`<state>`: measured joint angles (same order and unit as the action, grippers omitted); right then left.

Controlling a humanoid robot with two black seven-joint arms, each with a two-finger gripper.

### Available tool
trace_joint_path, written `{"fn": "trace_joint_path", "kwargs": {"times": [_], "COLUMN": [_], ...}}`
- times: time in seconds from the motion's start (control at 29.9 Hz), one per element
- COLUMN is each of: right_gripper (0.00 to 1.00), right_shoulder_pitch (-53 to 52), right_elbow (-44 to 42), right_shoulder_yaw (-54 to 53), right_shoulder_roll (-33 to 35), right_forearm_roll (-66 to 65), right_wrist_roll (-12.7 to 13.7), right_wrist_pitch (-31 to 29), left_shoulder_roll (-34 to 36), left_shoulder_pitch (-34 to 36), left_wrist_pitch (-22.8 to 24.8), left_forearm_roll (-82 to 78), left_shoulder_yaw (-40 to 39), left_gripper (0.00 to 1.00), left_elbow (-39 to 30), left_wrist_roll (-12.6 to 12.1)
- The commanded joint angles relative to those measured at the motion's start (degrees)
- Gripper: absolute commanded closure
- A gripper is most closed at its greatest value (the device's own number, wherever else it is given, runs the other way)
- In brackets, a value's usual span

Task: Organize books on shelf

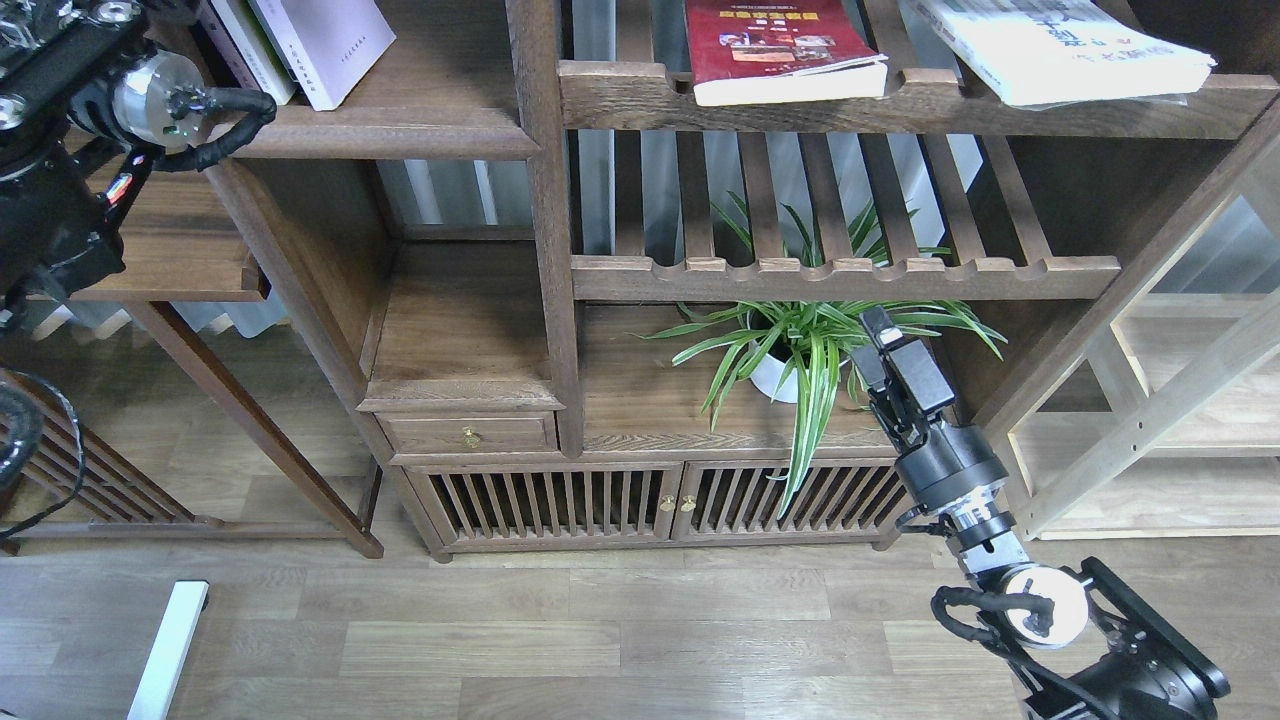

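Bookcase of dark-brown wood, open grain, matte finish. Solid shelf (400,125) at upper left, flat board with moulded front edge, carried the lavender-white paperback (325,45), thin and pale, leaning among one or two more pale books at its left; probably the target row, since a flat board lets spines stand

Red book (780,50), glossy cover with yellow title, lay flat on the slatted shelf (900,105) at upper middle, page block facing near. Large white book (1060,45) with dark-blue characters lay flat to its right, skewed, one corner past the front rail. Both look set down loosely, not shelved; judged not yet sorted

Right gripper (877,325) hung low at right, just beside the spider plant (800,345) in its white pot, well below the books. Fingers seen end-on and dark; how far apart they stood I cannot tell. Nothing visibly held

Left arm entered at upper left near the solid shelf; its gripper lay out of view

Pale wood-plank floor below
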<state>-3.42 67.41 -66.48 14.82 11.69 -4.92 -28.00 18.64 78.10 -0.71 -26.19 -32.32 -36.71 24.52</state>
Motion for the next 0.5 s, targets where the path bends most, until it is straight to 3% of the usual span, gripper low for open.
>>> {"fn": "trace_joint_path", "kwargs": {"times": [0.0, 0.33, 0.47], "right_gripper": [0.05, 0.05, 0.05], "right_shoulder_pitch": [-0.1, -2.4, -3.6], "right_elbow": [-0.1, -0.4, -0.9], "right_shoulder_yaw": [-0.8, -4.5, -5.4], "right_shoulder_roll": [0.1, 0.0, -0.2], "right_forearm_roll": [0.0, 0.1, 0.1], "right_wrist_roll": [0.0, 0.0, -0.1], "right_wrist_pitch": [0.0, 0.0, 0.0], "left_shoulder_roll": [0.6, 4.3, 8.7], "left_shoulder_pitch": [-0.6, -4.0, -5.9], "left_wrist_pitch": [0.4, 8.8, 9.5], "left_forearm_roll": [0.1, 2.9, 3.1], "left_shoulder_yaw": [0.1, -0.9, -0.8], "left_gripper": [0.03, 0.01, 0.01], "left_elbow": [-2.1, -9.1, -14.8], "left_wrist_roll": [0.2, -0.6, -1.0]}}
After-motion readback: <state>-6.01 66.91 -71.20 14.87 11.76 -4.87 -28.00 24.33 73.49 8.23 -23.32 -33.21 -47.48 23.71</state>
